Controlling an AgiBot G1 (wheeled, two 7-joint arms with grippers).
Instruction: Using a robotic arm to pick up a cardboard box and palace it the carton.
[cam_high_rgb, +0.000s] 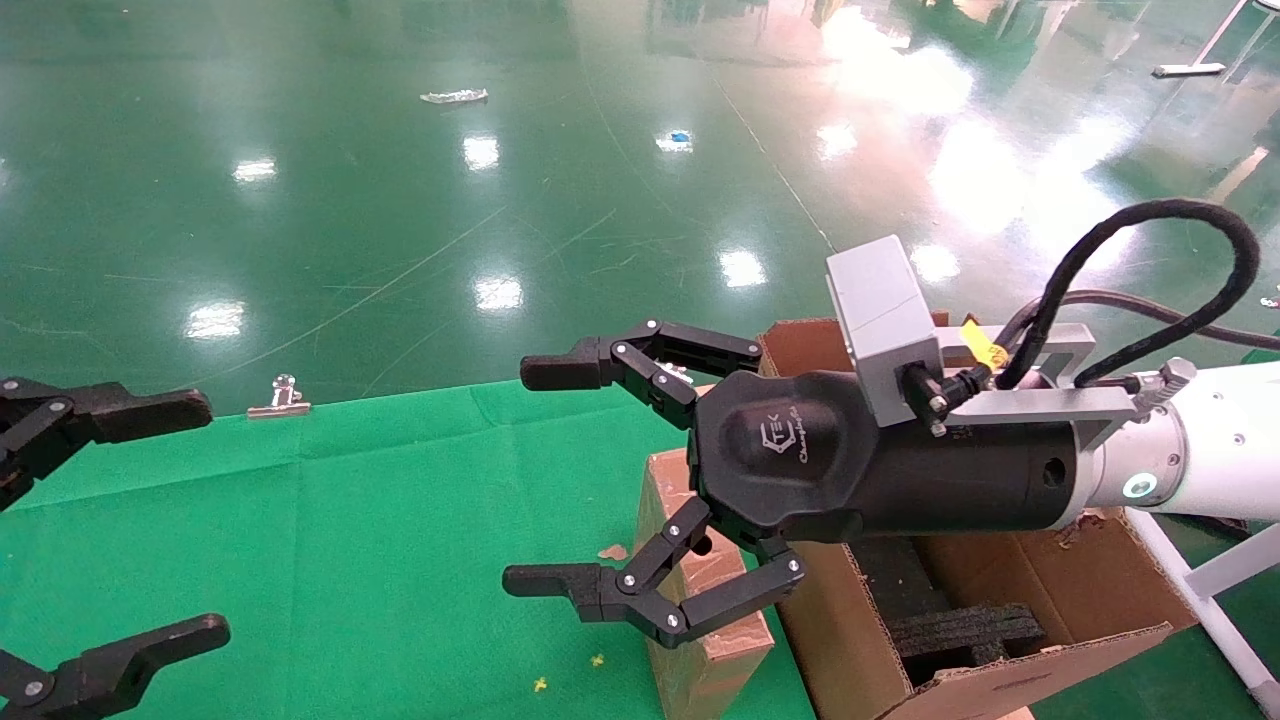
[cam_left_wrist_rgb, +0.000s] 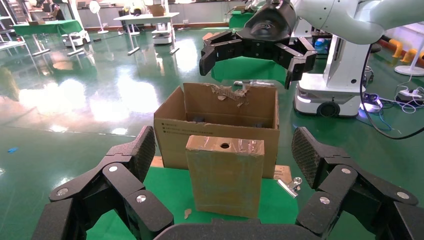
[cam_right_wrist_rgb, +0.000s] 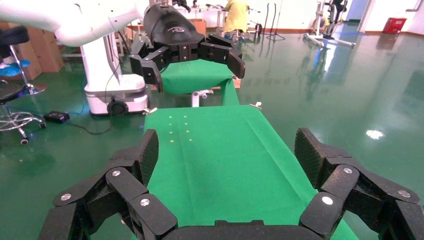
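The small taped cardboard box (cam_high_rgb: 712, 640) stands upright on the green cloth, against the left wall of the big open carton (cam_high_rgb: 850, 640). The white right arm's gripper (cam_high_rgb: 540, 476) is open and empty, held in the air above the box with its fingers pointing left. The right wrist view (cam_right_wrist_rgb: 227, 150) shows only green cloth between its fingers. My left gripper (cam_high_rgb: 200, 518) is open and empty at the left edge. In the left wrist view (cam_left_wrist_rgb: 225, 150) it faces the box (cam_left_wrist_rgb: 225, 175), which has a round hole on top, with the carton (cam_left_wrist_rgb: 220, 132) behind it and the right gripper (cam_left_wrist_rgb: 255, 62) above.
Black foam blocks (cam_high_rgb: 960, 630) lie inside the carton. A metal binder clip (cam_high_rgb: 280, 400) holds the green cloth (cam_high_rgb: 350, 520) at the table's far edge, and it also shows in the right wrist view. Shiny green floor lies beyond the table.
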